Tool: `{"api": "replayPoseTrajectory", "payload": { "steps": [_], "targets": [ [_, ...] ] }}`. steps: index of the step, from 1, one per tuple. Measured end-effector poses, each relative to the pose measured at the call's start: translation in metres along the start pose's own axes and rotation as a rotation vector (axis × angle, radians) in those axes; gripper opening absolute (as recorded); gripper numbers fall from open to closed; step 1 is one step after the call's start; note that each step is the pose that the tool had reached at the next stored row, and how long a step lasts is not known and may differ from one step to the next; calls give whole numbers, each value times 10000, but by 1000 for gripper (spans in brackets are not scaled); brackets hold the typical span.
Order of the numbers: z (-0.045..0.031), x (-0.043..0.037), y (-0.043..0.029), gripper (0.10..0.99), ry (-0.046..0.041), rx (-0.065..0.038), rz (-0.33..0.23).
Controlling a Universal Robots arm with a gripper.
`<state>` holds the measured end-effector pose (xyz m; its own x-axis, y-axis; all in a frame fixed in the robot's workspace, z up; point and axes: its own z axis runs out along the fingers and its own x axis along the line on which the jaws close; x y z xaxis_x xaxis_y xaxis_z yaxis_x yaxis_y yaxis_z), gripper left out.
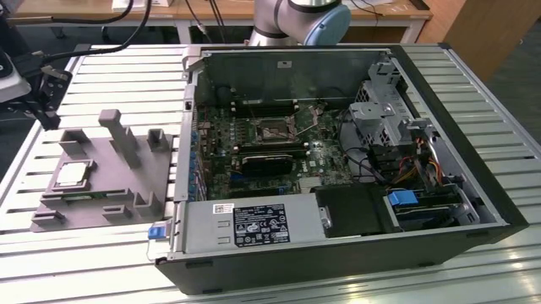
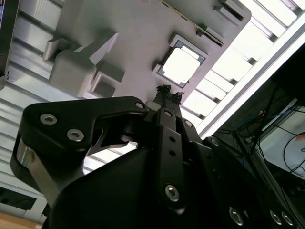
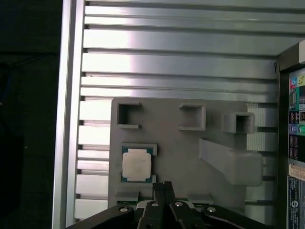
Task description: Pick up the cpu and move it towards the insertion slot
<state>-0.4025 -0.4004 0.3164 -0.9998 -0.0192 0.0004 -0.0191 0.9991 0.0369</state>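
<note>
My jaws are pressed together, empty, over the tray [image 3: 181, 148]. The cpu [image 3: 137, 164] lies flat in a nook on it. It looks light and easy to break, so I would pinch its edges.

None of the print can be read. The power supply [image 1: 199, 234] carries a small white sticker [image 1: 223, 208] and a large black label [image 1: 260, 227] of tiny white marks. Coloured ports [image 3: 296, 124] line the computer case [image 3: 291, 67]. Any marking on the cpu [image 3: 137, 164] is too faint to tell.
</note>
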Motion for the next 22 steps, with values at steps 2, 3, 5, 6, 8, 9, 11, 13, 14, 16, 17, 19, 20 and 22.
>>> {"api": "replayPoseTrajectory", "payload": {
  "steps": [2, 3, 5, 6, 8, 9, 11, 13, 14, 16, 17, 19, 20, 22],
  "targets": [
    [36, 6, -1, 102, 2, 1, 1],
    [55, 9, -2, 102, 1, 0, 0],
    [91, 15, -4, 102, 0, 0, 0],
    [108, 20, -4, 102, 1, 1, 0],
    [144, 23, -5, 102, 1, 0, 0],
    [160, 24, -6, 102, 0, 3, -1],
    [190, 28, -7, 102, 0, 7, 0],
    [224, 35, -8, 102, 1, 13, 0],
    [241, 39, -9, 102, 0, 14, 0],
    [273, 47, -10, 102, 2, 16, 0],
    [290, 50, -10, 102, 1, 16, 0],
    [322, 58, -11, 102, 1, 18, 0],
    [338, 65, -11, 102, 1, 19, 1],
    [366, 81, -13, 102, 2, 19, 0]
  ]
}}
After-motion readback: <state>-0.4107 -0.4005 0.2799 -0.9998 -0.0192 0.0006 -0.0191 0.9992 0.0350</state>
